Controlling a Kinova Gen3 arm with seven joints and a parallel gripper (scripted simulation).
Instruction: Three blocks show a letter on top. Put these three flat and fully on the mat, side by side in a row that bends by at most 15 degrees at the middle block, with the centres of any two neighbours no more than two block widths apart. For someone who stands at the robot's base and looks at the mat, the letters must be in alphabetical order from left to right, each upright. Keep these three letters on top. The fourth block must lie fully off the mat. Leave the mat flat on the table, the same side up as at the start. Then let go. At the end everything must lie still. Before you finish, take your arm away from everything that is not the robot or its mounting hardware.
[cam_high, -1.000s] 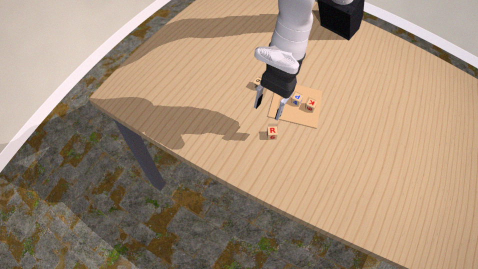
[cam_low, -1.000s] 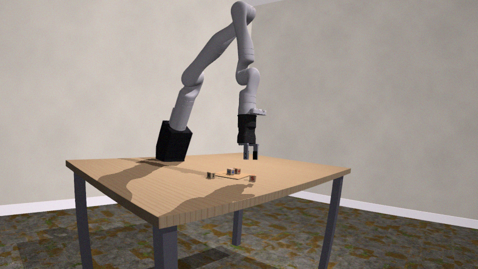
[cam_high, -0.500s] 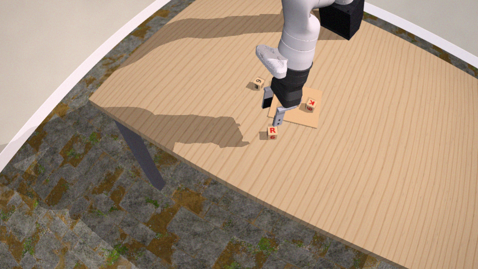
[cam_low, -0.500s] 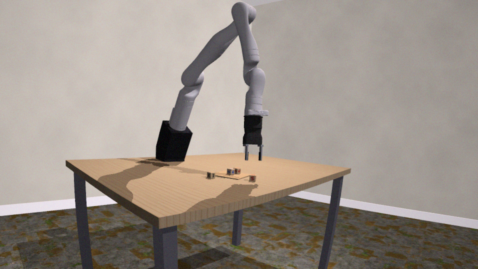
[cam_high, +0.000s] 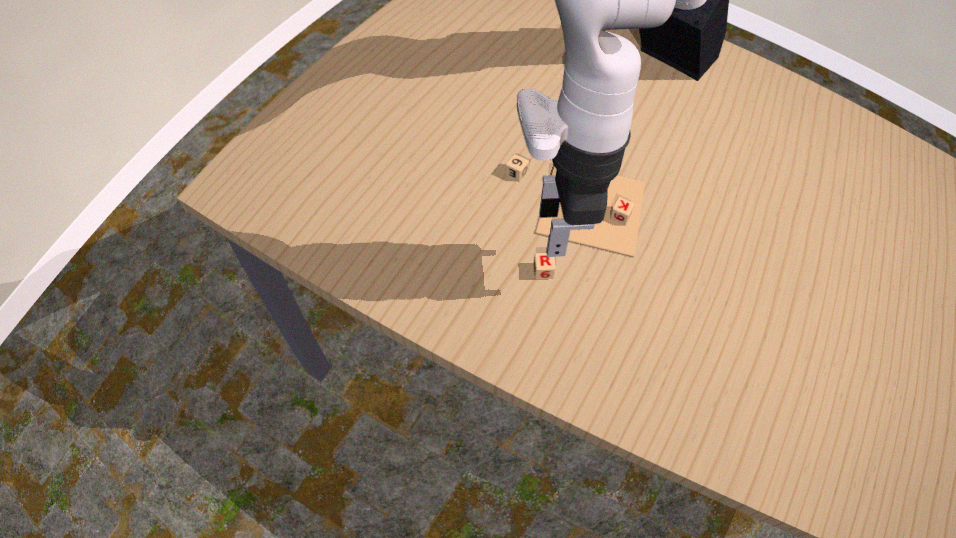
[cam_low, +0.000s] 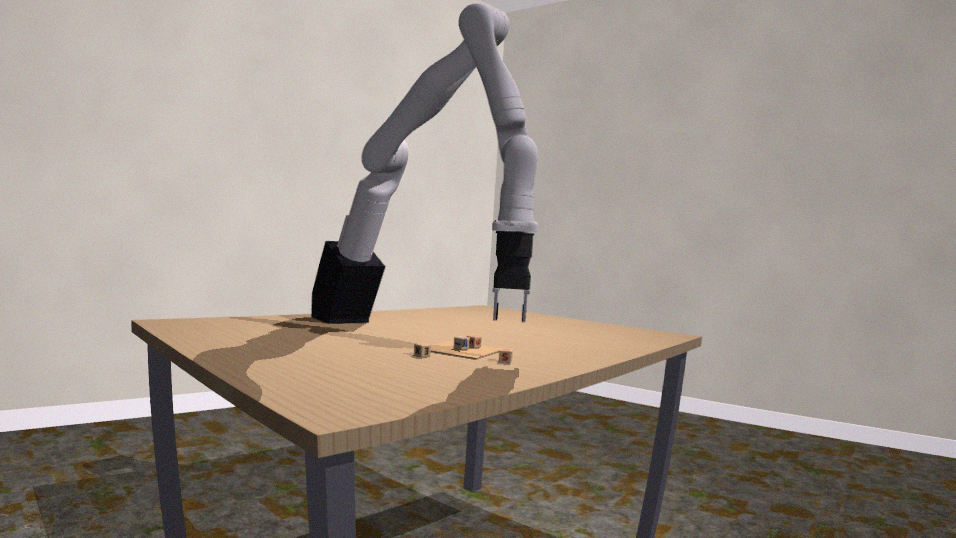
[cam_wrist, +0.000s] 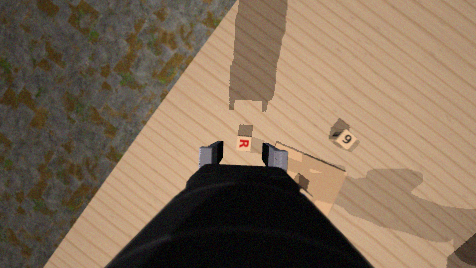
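The two-finger grey and black tool (cam_high: 553, 228) (cam_low: 510, 319) (cam_wrist: 242, 150) is released, its fingers wide apart with nothing between them, and is held above the desk (cam_high: 735, 267) (cam_low: 300, 374) (cam_wrist: 175, 165). The pale wooden cube with a red R on top (cam_high: 544, 262) (cam_low: 504, 356) (cam_wrist: 243, 144) lies off the mat, near its edge. On the thin, square, tan mat (cam_high: 628, 243) (cam_low: 475, 354) (cam_wrist: 327, 175), the pale cube with a red K (cam_high: 622, 209) (cam_low: 475, 341) is seen beside a blue-marked pale cube (cam_low: 461, 342), whose top letter is not readable. The pale cube with a black 9 on top (cam_high: 517, 166) (cam_low: 421, 350) (cam_wrist: 346, 139) stands off the mat and is judged to be the spare. The R cube is judged to be next for transfer, to the right end of the row as read from the base, with about a half turn needed. It is expected to be light, rigid and not fragile, with moderate grip on smooth sides. Hold should be taken squarely on two opposite side faces, at mid-height; a corner grip could twist it. Low placement is advised, so that neighbours and mat are not nudged.
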